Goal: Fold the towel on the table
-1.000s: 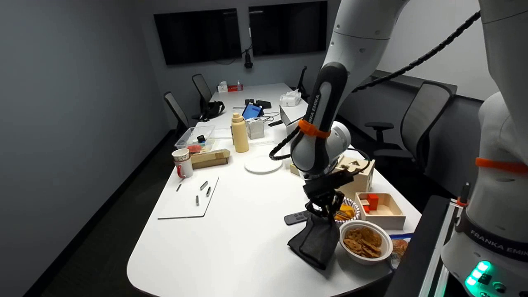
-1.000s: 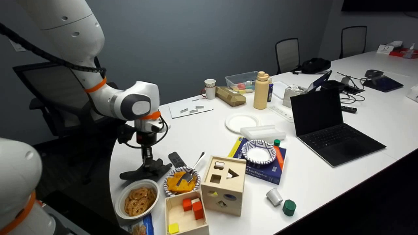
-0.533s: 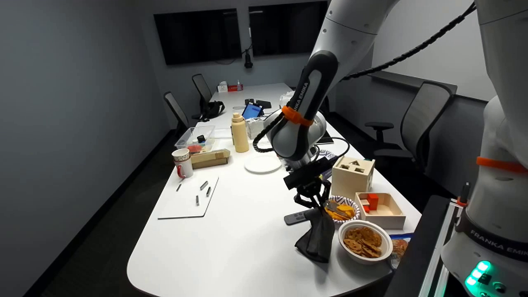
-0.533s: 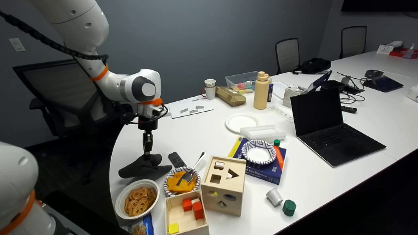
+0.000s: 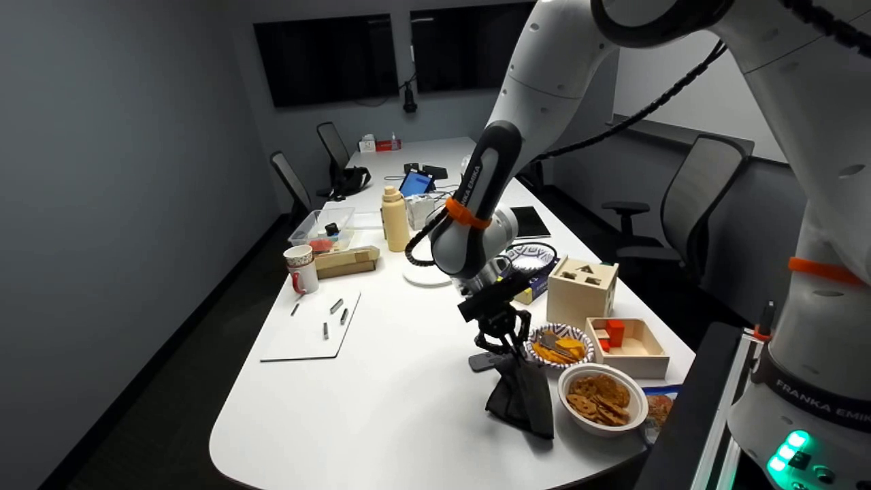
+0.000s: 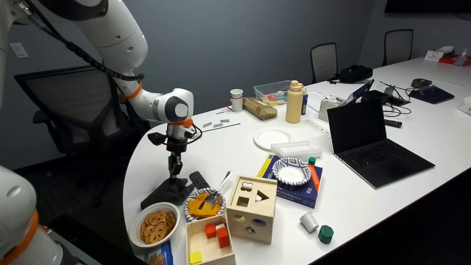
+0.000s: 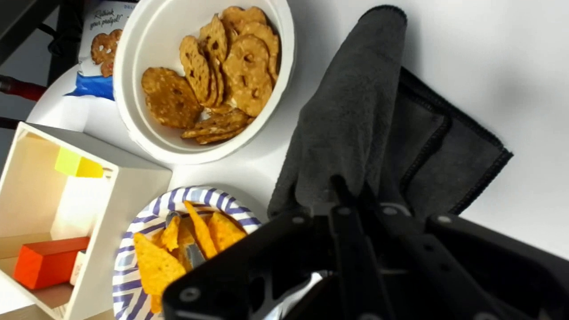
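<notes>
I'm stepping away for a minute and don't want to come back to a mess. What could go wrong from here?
The towel lies close beside the pretzel bowl, so a sideways pull might nudge or tip it.

The claw is close to the chip bowl, with a fork handle sticking out of it; a swing could catch that.

The claw pinches a bunched part while a corner splays out, so the fold may come out crooked.
</notes>
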You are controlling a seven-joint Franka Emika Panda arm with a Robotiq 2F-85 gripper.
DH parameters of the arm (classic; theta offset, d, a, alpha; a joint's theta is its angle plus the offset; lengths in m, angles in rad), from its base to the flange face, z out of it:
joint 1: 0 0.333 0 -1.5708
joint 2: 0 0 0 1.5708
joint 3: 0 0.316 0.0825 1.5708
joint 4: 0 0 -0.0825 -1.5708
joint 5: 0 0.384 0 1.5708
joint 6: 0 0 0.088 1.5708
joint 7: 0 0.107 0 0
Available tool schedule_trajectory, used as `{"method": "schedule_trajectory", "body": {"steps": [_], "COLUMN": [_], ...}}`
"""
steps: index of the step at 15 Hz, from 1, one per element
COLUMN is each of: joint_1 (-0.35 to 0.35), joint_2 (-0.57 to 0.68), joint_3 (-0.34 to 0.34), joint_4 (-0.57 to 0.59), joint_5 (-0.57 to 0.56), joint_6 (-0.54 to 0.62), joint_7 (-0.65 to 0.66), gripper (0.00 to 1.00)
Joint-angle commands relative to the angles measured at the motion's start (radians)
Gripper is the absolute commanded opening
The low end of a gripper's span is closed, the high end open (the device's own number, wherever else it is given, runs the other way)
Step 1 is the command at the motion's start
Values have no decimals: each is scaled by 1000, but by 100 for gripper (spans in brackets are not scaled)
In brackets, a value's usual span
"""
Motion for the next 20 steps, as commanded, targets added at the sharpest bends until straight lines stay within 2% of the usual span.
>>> {"method": "schedule_trajectory", "body": {"steps": [1,11,20], "joint_1": [-21,-23,-36], "joint_2": [58,171,265], "joint_3": [35,54,73], "joint_4": [68,215,348], "joint_5": [37,65,94], "joint_6": [-63,-116,-185], "joint_7": [-57,-159,-340], "gripper": [1,1,1]}}
